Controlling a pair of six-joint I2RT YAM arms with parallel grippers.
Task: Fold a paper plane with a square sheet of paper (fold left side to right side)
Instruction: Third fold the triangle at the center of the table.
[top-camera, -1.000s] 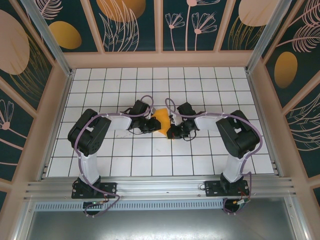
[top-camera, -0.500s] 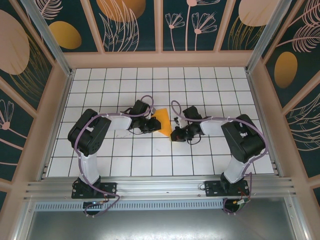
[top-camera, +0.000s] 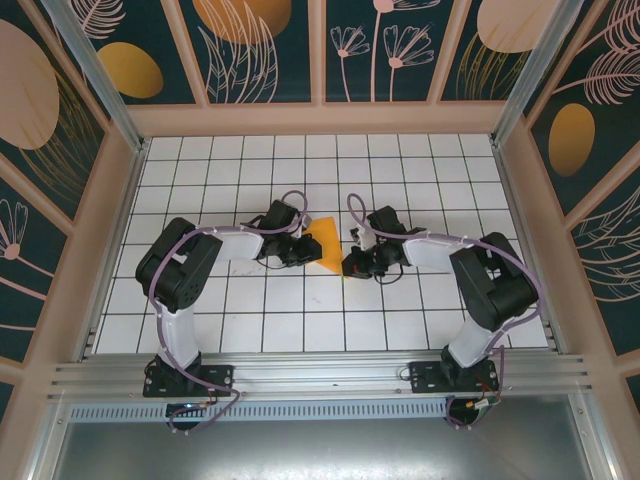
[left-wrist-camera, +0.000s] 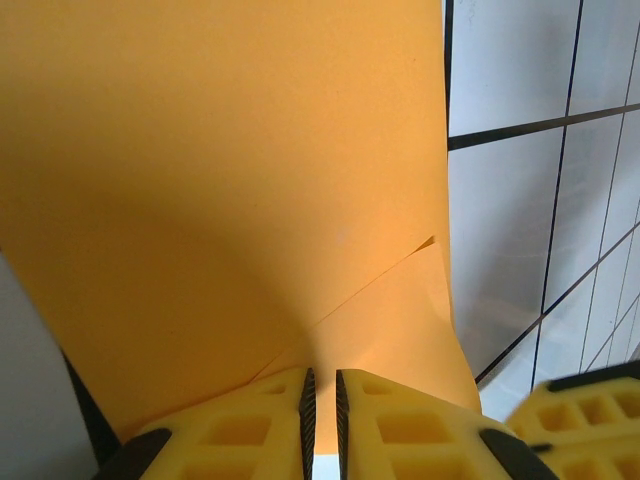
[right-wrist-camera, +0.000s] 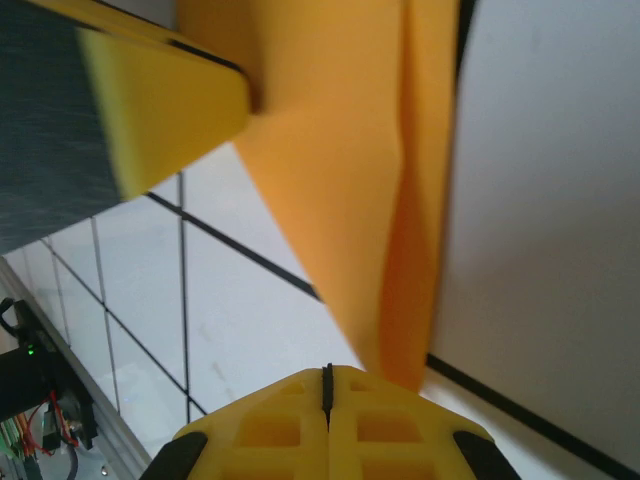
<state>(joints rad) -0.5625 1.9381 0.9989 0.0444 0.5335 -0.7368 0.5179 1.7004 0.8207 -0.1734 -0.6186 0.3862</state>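
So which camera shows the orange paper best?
The left wrist camera: the orange paper is big and close there, with its crease plain. The top camera shows it as a small, far-off triangle; the right wrist camera shows a blurry folded strip.

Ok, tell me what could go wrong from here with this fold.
1. The left gripper only rests on the thin bright orange paper sheet near its edge; a tug could slip or tear it.
2. The right gripper is shut, with the paper's tip just beside its seam, so its hold looks doubtful; the fold could spring open.
3. The sheet could shift on the white tiled table, so creases may land crooked.
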